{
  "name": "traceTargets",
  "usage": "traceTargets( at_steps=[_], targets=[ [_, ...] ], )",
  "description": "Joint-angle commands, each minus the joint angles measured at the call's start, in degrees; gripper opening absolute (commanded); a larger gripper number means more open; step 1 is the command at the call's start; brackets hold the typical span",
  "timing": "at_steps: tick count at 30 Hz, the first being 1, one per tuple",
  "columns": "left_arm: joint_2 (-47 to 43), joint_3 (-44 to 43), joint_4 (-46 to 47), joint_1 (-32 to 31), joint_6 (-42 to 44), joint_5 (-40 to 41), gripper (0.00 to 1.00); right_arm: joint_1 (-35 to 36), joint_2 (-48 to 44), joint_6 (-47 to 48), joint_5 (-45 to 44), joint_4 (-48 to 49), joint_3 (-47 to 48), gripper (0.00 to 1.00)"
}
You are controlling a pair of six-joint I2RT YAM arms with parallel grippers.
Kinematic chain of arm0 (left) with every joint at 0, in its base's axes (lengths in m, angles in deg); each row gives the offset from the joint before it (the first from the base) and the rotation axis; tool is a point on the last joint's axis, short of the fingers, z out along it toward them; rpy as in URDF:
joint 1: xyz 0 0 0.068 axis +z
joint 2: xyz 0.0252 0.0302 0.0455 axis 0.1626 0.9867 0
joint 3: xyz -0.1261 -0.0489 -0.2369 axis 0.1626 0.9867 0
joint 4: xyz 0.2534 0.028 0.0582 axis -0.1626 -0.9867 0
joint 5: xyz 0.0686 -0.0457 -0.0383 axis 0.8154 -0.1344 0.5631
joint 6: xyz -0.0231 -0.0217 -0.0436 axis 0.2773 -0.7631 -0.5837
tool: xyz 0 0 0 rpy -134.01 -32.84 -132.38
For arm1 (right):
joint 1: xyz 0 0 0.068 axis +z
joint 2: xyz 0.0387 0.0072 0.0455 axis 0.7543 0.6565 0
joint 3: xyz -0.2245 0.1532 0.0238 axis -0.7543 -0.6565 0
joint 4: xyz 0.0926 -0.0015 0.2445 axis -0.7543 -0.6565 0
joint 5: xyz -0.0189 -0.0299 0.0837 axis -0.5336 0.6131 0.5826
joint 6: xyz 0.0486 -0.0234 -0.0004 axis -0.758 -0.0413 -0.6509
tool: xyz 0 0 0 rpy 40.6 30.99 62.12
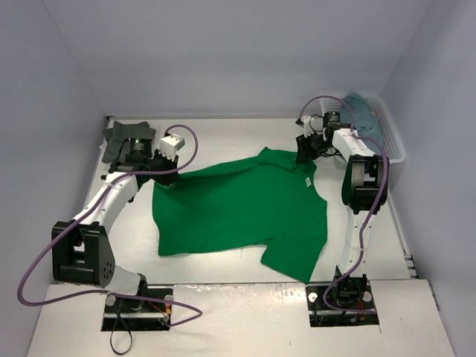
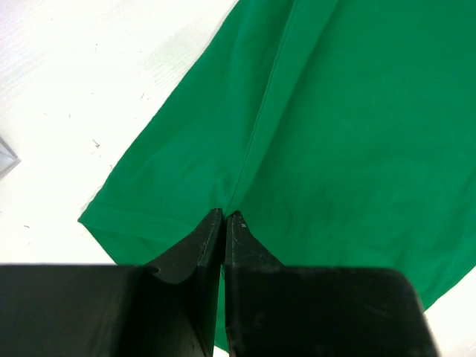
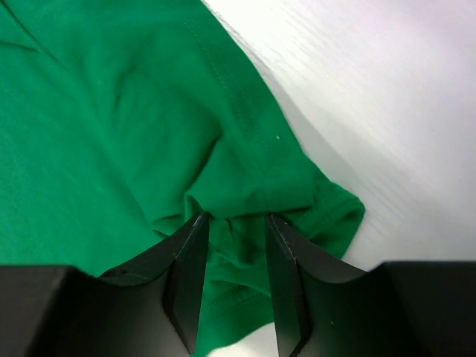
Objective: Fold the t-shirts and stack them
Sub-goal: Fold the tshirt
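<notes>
A bright green t-shirt (image 1: 238, 208) lies spread out in the middle of the table. My left gripper (image 1: 165, 172) is at its left corner. In the left wrist view the gripper (image 2: 224, 216) is shut on a ridge of the green cloth (image 2: 335, 111). My right gripper (image 1: 305, 158) is at the shirt's far right sleeve. In the right wrist view the gripper (image 3: 236, 218) has its jaws drawn in on a thick bunch of the sleeve (image 3: 253, 197). A dark grey-green t-shirt (image 1: 123, 137) lies at the back left. A teal-blue t-shirt (image 1: 364, 111) sits in the basket. The white t-shirt is out of view.
A white mesh basket (image 1: 394, 141) stands at the back right beside the right arm. Grey walls close in the table (image 1: 223, 141) on three sides. The green shirt's lower right part hangs near the table's front edge (image 1: 245, 281).
</notes>
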Motion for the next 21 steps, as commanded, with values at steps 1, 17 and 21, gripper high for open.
traceTargets(
  at_steps=[1,17,21],
  targets=[
    [-3.16,-0.54,2.56,0.55,-0.23,-0.43,0.00,-0.76,-4.19,-1.40,2.01,0.30,0.61,0.33],
    [-2.63,-0.10,2.91,1.08,-0.32,-0.69,0.00,-1.47,2.14,-1.67,6.75,0.30,7.47,0.37],
    [-2.80,-0.10,2.82,1.16,-0.23,-0.87,0.00,-1.29,3.11,-1.67,6.76,0.21,7.91,0.40]
  ],
)
